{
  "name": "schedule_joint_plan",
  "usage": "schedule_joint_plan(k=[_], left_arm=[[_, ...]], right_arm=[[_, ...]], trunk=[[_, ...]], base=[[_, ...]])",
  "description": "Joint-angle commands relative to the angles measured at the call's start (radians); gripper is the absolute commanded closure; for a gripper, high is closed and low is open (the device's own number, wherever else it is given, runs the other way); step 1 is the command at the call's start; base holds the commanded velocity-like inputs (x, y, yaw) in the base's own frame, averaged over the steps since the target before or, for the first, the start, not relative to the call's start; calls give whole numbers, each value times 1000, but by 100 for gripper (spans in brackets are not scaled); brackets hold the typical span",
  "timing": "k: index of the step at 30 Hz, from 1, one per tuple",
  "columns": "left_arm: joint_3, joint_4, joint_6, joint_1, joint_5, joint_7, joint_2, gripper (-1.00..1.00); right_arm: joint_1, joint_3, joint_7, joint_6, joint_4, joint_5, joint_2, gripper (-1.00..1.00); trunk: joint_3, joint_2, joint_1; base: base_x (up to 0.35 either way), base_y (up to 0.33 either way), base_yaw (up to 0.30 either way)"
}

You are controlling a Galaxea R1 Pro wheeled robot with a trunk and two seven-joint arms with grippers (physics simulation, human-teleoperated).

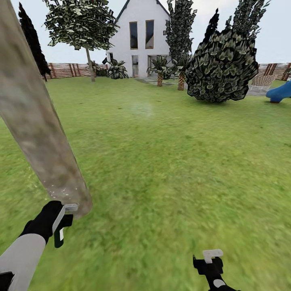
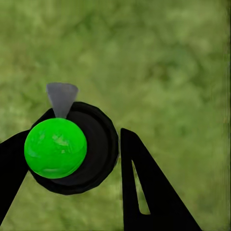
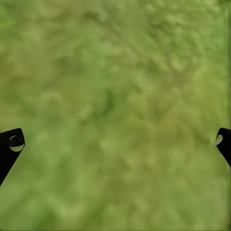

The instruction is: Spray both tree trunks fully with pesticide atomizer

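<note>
The pesticide atomizer (image 2: 67,149), a black round body with a bright green ball on top and a grey cone nozzle, sits between the black fingers of my left gripper (image 2: 74,139), which is shut on it above the grass. In the head view my left gripper (image 1: 62,226) is at the foot of the near tree trunk (image 1: 36,121), a thick mottled grey-brown column leaning across the left side. The other tree (image 1: 81,24) stands far off by the fence, its thin trunk (image 1: 89,64) bare. My right gripper (image 1: 210,258) hangs open over the lawn, its fingers (image 3: 10,144) wide apart with only grass between them.
A large dark leafy bush (image 1: 222,64) stands at the right, with a blue slide (image 1: 281,92) beyond it. The white house (image 1: 141,36), short palms (image 1: 160,70) and the brown slat fence (image 1: 64,69) close the far side. Open lawn (image 1: 161,161) lies ahead.
</note>
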Motion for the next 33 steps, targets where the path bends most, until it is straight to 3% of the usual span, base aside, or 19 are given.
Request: schedule_joint_plan(k=[1,4,15,21,24,26,33], left_arm=[[3,-18,-16,0,-5,-1,0,100],[2,-44,-55,0,-5,-3,0,100],[2,-49,-47,-9,-5,-6,-3,100],[0,-51,-17,-16,-2,-7,-7,100],[-1,-51,-3,-32,-3,-7,-27,100],[-4,-102,77,-84,-5,-7,-40,100],[-6,-127,100,-126,-12,-7,-27,100]], right_arm=[[0,9,-2,-2,-1,-8,0,-100],[0,9,-2,-2,-1,-8,1,-100],[0,9,-2,-2,-1,-9,1,-100],[0,9,-2,-2,-1,-8,1,-100],[0,9,-2,-2,-1,-8,1,-100],[0,8,-2,-2,-1,-8,0,-100],[0,8,-2,-2,-1,-8,-1,-100]], trunk=[[-1,0,0],[-1,0,0],[-1,0,0],[-1,0,0],[-1,0,0],[-1,0,0],[-1,0,0]], base=[[140,-232,0],[34,-265,7],[35,-274,250],[200,-224,277],[237,-187,277],[239,-183,277],[239,-172,277]])
